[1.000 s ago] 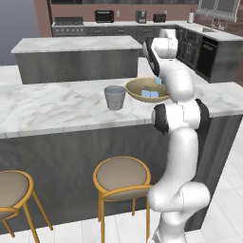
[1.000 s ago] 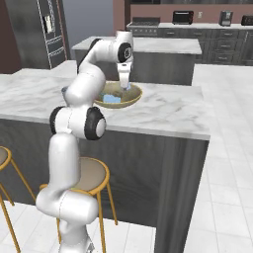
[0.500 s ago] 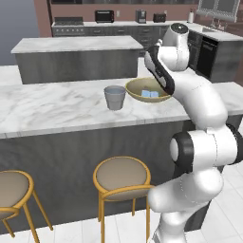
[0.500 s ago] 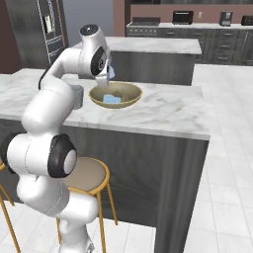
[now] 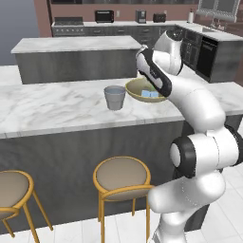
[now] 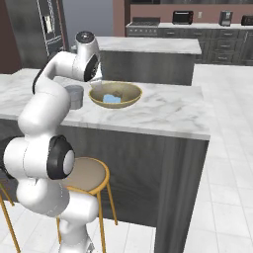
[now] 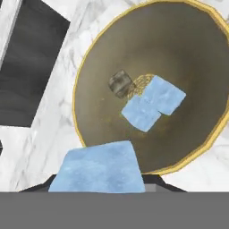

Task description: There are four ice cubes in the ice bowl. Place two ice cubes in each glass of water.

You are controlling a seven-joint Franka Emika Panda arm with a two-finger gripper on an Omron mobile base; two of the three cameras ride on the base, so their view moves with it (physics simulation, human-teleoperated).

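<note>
Two pale ice cubes [image 7: 153, 107] lie touching each other on the floor of the ice bowl [image 7: 103, 62], beside a small dark patch. A third ice cube [image 7: 97, 167] sits large at the bottom of the hand view, pinched between the jaws of the gripper [image 7: 98, 185], above the bowl's near rim. The bowl rests on the marble tabletop [image 5: 52, 102], toward its far edge. One grey glass of water [image 5: 114, 97] stands just beside the bowl, on the side toward the stools' end of the tabletop. In the right base view the same glass [image 6: 74, 96] is partly hidden behind the white arm, with the bowl [image 6: 115, 95] next to it and blue ice [image 6: 111, 99] showing inside. The arm reaches over the tabletop's near edge, with the hand above the bowl.
</note>
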